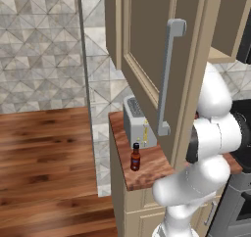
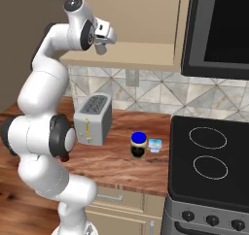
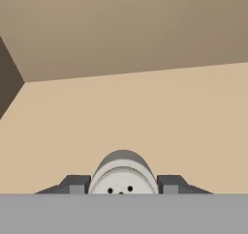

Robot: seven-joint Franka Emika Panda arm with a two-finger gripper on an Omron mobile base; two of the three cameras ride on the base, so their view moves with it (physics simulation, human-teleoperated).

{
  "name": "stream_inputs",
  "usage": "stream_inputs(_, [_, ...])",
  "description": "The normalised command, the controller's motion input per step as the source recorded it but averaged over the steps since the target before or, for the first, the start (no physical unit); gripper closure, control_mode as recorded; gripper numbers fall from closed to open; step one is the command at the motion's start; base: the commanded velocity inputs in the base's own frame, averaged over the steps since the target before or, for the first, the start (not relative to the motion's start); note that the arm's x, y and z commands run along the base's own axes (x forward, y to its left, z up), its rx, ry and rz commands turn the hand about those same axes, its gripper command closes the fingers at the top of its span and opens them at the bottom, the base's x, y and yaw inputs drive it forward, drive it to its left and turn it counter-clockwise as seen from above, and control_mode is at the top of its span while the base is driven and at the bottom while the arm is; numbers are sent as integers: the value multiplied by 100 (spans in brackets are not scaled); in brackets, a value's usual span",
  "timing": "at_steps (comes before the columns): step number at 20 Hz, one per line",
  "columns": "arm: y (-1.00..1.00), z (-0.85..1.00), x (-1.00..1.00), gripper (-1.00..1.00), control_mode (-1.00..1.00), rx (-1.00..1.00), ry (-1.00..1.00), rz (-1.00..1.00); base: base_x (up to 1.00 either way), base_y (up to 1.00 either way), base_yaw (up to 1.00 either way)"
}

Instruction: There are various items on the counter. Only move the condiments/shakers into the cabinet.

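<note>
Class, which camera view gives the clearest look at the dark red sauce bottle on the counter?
The left base view: the sauce bottle stands upright in the open on the counter, in front of the toaster. In the right base view the arm covers that spot.

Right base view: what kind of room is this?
A rendered home kitchen: a toaster on a wood-grain counter, a black stovetop beside it, tiled backsplash behind.

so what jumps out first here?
The white arm reaches high, its gripper inside the open cabinet with the jaws shut on a pale grey shaker just above the shelf. Below, the dark red sauce bottle stands on the counter in front of the silver toaster, with a blue-lidded jar further along near the stove.
</note>
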Motion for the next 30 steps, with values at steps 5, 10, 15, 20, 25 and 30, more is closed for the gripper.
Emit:
stream_inputs(5, [0, -14, 21, 100, -100, 0, 0, 0, 0, 0, 0])
stream_inputs(10, [0, -5, 24, 100, -100, 0, -1, 0, 0, 0, 0])
stream_inputs(15, [0, -7, 25, 100, -100, 0, 0, 0, 0, 0, 0])
stream_inputs(20, [0, -5, 14, -100, -100, 0, -1, 0, 0, 0, 0])
stream_inputs(25, [0, -1, 8, -100, -100, 0, 0, 0, 0, 0, 0])
stream_inputs(30, [0, -3, 16, -100, -100, 0, 0, 0, 0, 0, 0])
